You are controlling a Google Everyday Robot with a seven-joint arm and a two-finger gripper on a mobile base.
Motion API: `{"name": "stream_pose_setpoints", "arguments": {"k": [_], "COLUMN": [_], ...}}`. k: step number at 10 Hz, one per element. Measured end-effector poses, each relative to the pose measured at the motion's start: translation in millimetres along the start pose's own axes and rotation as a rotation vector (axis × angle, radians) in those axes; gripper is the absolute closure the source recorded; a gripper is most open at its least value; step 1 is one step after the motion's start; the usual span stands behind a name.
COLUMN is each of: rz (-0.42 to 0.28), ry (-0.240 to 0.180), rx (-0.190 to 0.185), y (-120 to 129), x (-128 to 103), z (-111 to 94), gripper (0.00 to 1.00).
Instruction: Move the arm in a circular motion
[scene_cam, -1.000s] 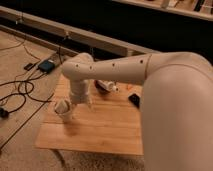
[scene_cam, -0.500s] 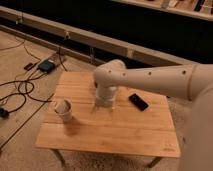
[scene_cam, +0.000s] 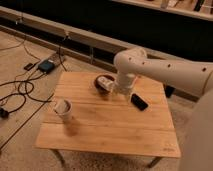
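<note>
The cream-white arm reaches in from the right as thick rounded tubes with small dark holes. It bends at an elbow and points down over the back middle of the wooden table. Its gripper hangs well above the tabletop, between a dark bowl on its left and a black phone on its right. The gripper holds nothing that I can see.
A small white paper cup stands at the table's left side. Black cables and a small box lie on the floor to the left. A dark low wall runs behind the table.
The arm's lower part has swung from near the paper cup at the left to the right and back, towards the bowl and phone. The cup has not moved.
</note>
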State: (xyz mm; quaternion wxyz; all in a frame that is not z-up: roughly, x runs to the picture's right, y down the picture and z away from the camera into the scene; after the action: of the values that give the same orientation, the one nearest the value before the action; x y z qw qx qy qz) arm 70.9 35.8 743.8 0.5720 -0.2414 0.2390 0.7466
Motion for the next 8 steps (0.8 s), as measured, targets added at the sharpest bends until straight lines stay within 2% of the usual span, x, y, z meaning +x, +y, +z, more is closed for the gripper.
{"name": "stream_pose_setpoints", "arguments": {"k": [1,2,3,4,5,7,8], "rz": [-0.012,-0.045,-0.045,-0.141,-0.196,-0.27,-0.33], "ry": [-0.007,-0.017,-0.017,-0.034,-0.035,-0.034,-0.023], "rx": [0.008,0.019,0.019,0.038,0.042,0.045,0.044], "y": [8.2,29.6,29.6,87.5,120.2,153.2,175.8], "x": [-11.0,-26.7,-26.7,-48.6,-51.8,-47.1,-34.7], "z": [-4.9,-10.8,-10.8,-17.3,-17.1,-14.1,-8.9], "gripper": [0.35,0.35,0.35,0.35,0.35,0.35,0.35]}}
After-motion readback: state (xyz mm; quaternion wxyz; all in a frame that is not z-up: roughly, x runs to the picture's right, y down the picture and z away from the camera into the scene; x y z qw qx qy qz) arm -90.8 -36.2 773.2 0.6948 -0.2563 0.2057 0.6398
